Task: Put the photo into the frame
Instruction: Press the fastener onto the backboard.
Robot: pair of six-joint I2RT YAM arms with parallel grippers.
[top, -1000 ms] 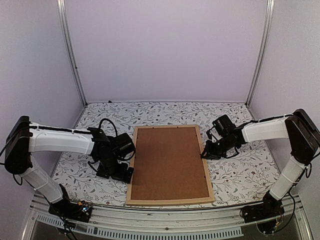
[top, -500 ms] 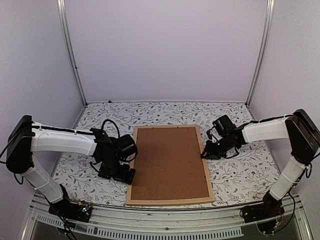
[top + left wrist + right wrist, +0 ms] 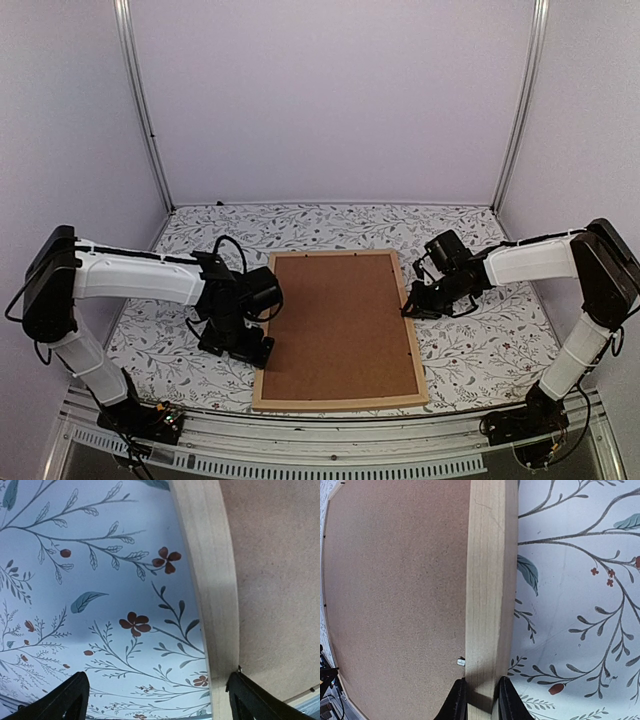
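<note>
Gripping: our right gripper [image 3: 479, 700] is pinched on the right long bar of the frame [image 3: 336, 402], one finger either side of the wood.
Left tool: left gripper [image 3: 155, 692] is spread wide and holds nothing. It sits low over the left long bar toward its near end, one finger over the table [image 3: 480, 350], the other over the board side.
Frame pose: flat, back up, brown backing board [image 3: 340, 320] filling it.
Photo: no photo visible in any view; we can't tell if it sits under the board.
Key relation: long axis runs near-to-far between our arms, one long bar beside each tool. The left bar passes between the open jaws, so closing there should catch it across its width, we judge.
Room: open table left, right and beyond the far bar. The near short bar lies close to the front rail [image 3: 340, 430], so there is little slack that way.
Risk: a one-sided lift could skew the frame or spill the board.
</note>
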